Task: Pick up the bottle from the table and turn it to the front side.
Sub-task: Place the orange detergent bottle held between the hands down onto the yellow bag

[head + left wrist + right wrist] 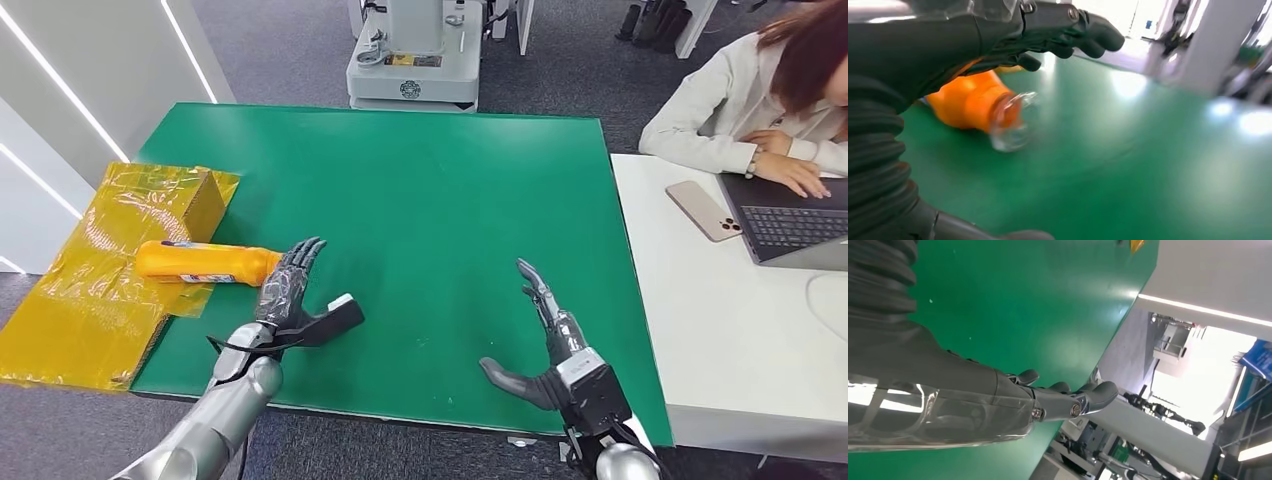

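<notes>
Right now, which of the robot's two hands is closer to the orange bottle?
The left hand: its fingers reach almost to the bottle at the table's left edge, while the right hand is far across the green top.

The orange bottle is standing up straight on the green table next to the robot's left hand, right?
Not quite. The orange bottle is lying on its side, not standing, as the head view shows. It rests on the yellow-taped box beside the open left robot hand.
</notes>
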`<action>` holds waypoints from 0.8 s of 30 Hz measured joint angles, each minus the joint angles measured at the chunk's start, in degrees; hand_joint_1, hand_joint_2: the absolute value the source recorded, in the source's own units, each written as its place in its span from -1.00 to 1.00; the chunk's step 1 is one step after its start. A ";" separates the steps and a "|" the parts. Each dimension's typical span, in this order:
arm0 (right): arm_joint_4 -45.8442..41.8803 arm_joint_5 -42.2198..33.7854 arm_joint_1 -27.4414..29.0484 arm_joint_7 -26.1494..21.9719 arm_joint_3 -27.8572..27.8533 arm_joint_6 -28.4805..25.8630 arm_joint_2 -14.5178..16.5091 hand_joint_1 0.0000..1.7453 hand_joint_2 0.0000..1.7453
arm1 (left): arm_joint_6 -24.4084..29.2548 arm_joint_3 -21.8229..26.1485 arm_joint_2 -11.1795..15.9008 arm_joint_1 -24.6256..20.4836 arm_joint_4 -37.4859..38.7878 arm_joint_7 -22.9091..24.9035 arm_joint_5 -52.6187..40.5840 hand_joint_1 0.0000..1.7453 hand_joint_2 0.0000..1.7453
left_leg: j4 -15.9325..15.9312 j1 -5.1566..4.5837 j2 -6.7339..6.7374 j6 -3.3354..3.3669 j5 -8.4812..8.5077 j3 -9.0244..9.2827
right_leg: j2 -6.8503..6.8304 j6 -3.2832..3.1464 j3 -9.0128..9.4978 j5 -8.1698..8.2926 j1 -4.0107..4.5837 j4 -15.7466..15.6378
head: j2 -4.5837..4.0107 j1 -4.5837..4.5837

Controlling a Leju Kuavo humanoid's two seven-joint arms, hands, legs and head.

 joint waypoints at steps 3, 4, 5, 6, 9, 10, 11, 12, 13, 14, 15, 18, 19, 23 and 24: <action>0.27 -2.30 0.68 -1.55 0.09 -1.94 0.00 -1.00 1.00 | -3.42 0.83 -2.70 3.96 -9.46 -8.86 19.26 -1.00 1.00 | 0.00 0.00 -0.01 0.06 -0.06 -0.05 | -0.01 0.06 -0.01 -0.05 0.00 -0.01 | 0.00 0.02; 0.42 -3.32 1.03 -2.53 0.16 -2.83 0.00 -1.00 1.00 | -3.65 0.31 -3.29 5.40 -13.14 -10.57 24.09 -1.00 1.00 | 0.00 0.00 0.02 0.07 -0.09 -0.05 | 0.01 0.07 -0.01 -0.06 0.00 -0.02 | 0.01 0.02; 0.57 -4.28 1.49 -3.53 0.25 -3.71 0.00 -1.00 1.00 | -3.24 -0.58 -3.67 6.77 -16.62 -11.75 27.52 -1.00 1.00 | 0.00 0.00 0.04 0.08 -0.12 -0.05 | 0.04 0.09 -0.01 -0.07 0.00 -0.04 | 0.01 0.01; 0.72 -5.17 2.07 -4.48 0.34 -4.58 0.00 -1.00 1.00 | -2.46 -1.84 -3.88 8.08 -19.98 -12.65 29.96 -1.00 1.00 | 0.00 0.00 0.04 0.09 -0.15 -0.05 | 0.05 0.11 -0.01 -0.09 0.00 -0.06 | 0.01 0.01; 1.00 -7.17 4.01 -6.46 0.74 -7.41 0.03 -1.00 1.00 | -0.17 -6.78 -3.77 11.38 -28.50 -13.84 34.39 -1.00 1.00 | 0.00 0.00 0.00 0.16 -0.22 -0.08 | -0.01 0.18 0.00 -0.18 0.00 -0.10 | 0.00 0.01; 0.99 -7.80 4.66 -6.92 0.93 -8.48 0.07 -1.00 1.00 | -0.20 -8.60 -3.59 12.28 -30.79 -13.72 35.96 -1.00 1.00 | 0.00 0.00 0.00 0.19 -0.24 -0.09 | -0.03 0.18 0.01 -0.20 0.00 -0.10 | 0.00 0.01; 0.87 -8.51 5.35 -7.30 1.12 -9.50 0.13 -1.00 1.00 | -0.85 -10.31 -3.38 13.09 -32.67 -13.33 37.70 -1.00 1.00 | 0.00 0.00 -0.01 0.22 -0.26 -0.10 | -0.04 0.18 0.01 -0.22 0.00 -0.10 | 0.00 0.01; 0.63 -9.31 6.09 -7.62 1.32 -10.48 0.19 -1.00 1.00 | -1.93 -11.86 -3.13 13.81 -34.18 -12.75 39.57 -1.00 1.00 | 0.00 0.00 0.00 0.23 -0.28 -0.10 | -0.04 0.18 0.01 -0.22 0.00 -0.11 | 0.00 0.01; 0.29 -10.25 6.90 -7.88 1.49 -11.43 0.27 -1.00 1.00 | -3.26 -13.25 -2.87 14.51 -35.32 -12.04 41.49 -1.00 1.00 | 0.00 0.00 0.01 0.23 -0.29 -0.10 | -0.03 0.18 0.01 -0.23 0.00 -0.11 | 0.01 0.01; -0.11 -11.27 7.72 -8.08 1.61 -12.32 0.36 -1.00 1.00 | -4.59 -14.38 -2.63 15.16 -36.03 -11.32 43.22 -1.00 1.00 | 0.00 0.00 0.02 0.22 -0.31 -0.09 | -0.03 0.18 0.01 -0.23 0.00 -0.11 | 0.01 0.01; -0.46 -12.39 8.48 -8.30 1.75 -13.20 0.44 -1.00 1.00 | -5.96 -15.35 -2.46 15.79 -36.40 -10.56 44.89 -1.00 1.00 | 0.00 0.00 0.02 0.21 -0.32 -0.09 | -0.02 0.19 0.01 -0.24 0.00 -0.12 | 0.01 0.01; -0.98 -15.94 10.34 -9.05 2.31 -15.59 0.64 -1.00 1.00 | -10.32 -17.52 -2.19 17.60 -36.43 -8.39 50.23 -1.00 1.00 | 0.00 0.00 0.03 0.20 -0.34 -0.09 | -0.01 0.19 0.00 -0.28 0.00 -0.12 | 0.01 0.01; -1.02 -16.97 10.82 -9.22 2.53 -16.10 0.70 -1.00 1.00 | -11.43 -18.08 -2.16 18.09 -36.24 -7.89 51.62 -1.00 1.00 | 0.00 0.00 0.03 0.20 -0.35 -0.09 | -0.01 0.19 0.00 -0.29 0.00 -0.12 | 0.01 0.01; -1.19 -20.00 12.22 -8.93 3.39 -16.47 1.27 -1.00 1.00 | -12.95 -19.71 -2.11 19.44 -35.02 -7.08 53.38 -1.00 1.00 | 0.00 0.00 0.04 0.24 -0.37 -0.09 | -0.01 0.19 0.01 -0.29 0.00 -0.12 | 0.01 0.01; -1.27 -20.42 12.47 -8.76 3.54 -16.30 1.40 -1.00 1.00 | -12.97 -19.88 -2.10 19.74 -34.81 -7.00 53.49 -1.00 1.00 | 0.00 0.00 0.04 0.24 -0.37 -0.09 | -0.01 0.19 0.01 -0.29 0.00 -0.12 | 0.01 0.01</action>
